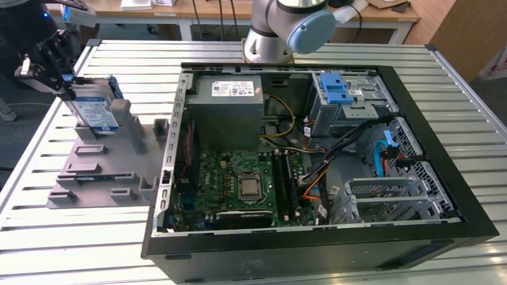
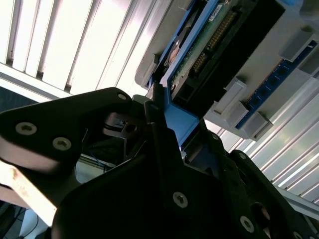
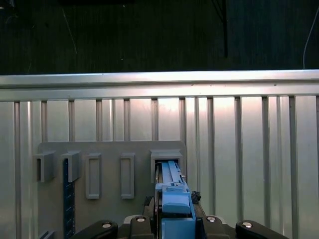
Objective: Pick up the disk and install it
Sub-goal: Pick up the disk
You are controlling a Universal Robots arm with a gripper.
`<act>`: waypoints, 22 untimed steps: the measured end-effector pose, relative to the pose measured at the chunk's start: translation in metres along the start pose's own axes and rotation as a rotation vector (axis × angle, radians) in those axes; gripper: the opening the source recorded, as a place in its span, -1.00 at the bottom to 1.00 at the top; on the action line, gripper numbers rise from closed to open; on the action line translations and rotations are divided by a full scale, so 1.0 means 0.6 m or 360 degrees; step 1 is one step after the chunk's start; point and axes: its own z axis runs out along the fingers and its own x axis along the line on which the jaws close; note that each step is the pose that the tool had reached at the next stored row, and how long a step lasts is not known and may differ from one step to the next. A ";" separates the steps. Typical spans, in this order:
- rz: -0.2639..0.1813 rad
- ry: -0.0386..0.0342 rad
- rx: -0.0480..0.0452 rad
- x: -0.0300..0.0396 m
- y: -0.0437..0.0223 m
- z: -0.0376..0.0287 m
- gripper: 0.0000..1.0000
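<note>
Exterior view, disk: here we are, the disk [image 1: 97, 113] stands on edge in the grey holder [image 1: 95, 172] on the desk [image 1: 79, 249], to the exterior view's left of the open computer case [image 1: 317, 249].
Exterior view, gripper: the gripper [image 1: 67, 83] is right on the disk's upper edge.
Exterior view, progress: the grasp looks made, but the disk hasn't cleared the holder yet. The drive cage [image 1: 348, 113] under its blue bracket [image 1: 339, 88] is well apart from the disk, so carrying and installing are all left to do.
Exterior view, count: one disk, one gripper, one holder, one case.
Second wrist view, jaws: clenched, by the look of it, on the blue frame edge of the disk [image 2: 219, 45]. The gripper [image 2: 167, 124] has a finger either side, and the green circuit board [image 2: 199, 59] faces out.
First wrist view, disk: the disk [image 3: 173, 194] is seen edge-on, running from the gripper [image 3: 174, 219] up to the end pocket of the holder [image 3: 109, 149].
First wrist view, count: five raised pockets [image 3: 93, 175] in a row, with one disk among them.
</note>
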 end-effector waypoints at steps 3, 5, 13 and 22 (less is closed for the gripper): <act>0.0000 0.0000 0.0000 0.000 0.000 -0.002 -0.26; 0.0000 -0.0001 0.0000 0.000 0.000 -0.004 -0.26; 0.0000 -0.0001 0.0000 0.000 0.000 -0.017 -0.26; 0.0000 -0.0001 0.0000 0.000 0.000 -0.021 -0.26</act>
